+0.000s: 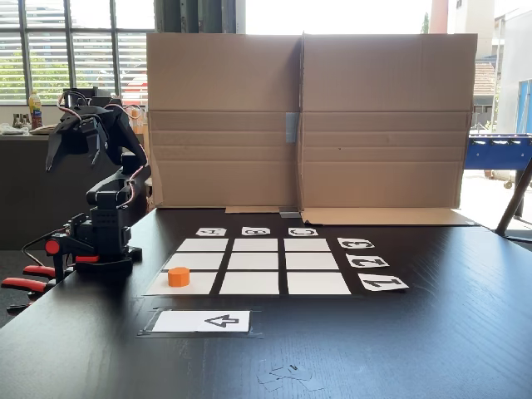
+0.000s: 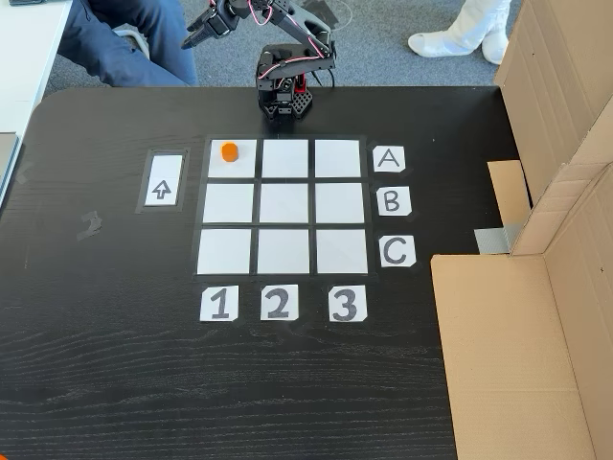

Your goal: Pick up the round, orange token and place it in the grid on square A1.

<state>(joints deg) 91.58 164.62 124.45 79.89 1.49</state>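
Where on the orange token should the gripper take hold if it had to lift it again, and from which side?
Probably across the token's curved side wall, coming straight down from above. It is a short cylinder standing on its flat end, alone on its white square of the grid, so both fingers can drop either side of it. Being round, any jaw angle should work. The gripper is raised clear, by the arm's base.

One orange token (image 2: 228, 151), nine white squares in one grid (image 2: 284, 251), six label cards (image 2: 276, 302), one arrow card (image 2: 162, 180) and one robot arm (image 2: 287, 72) on the surface (image 2: 115, 345).
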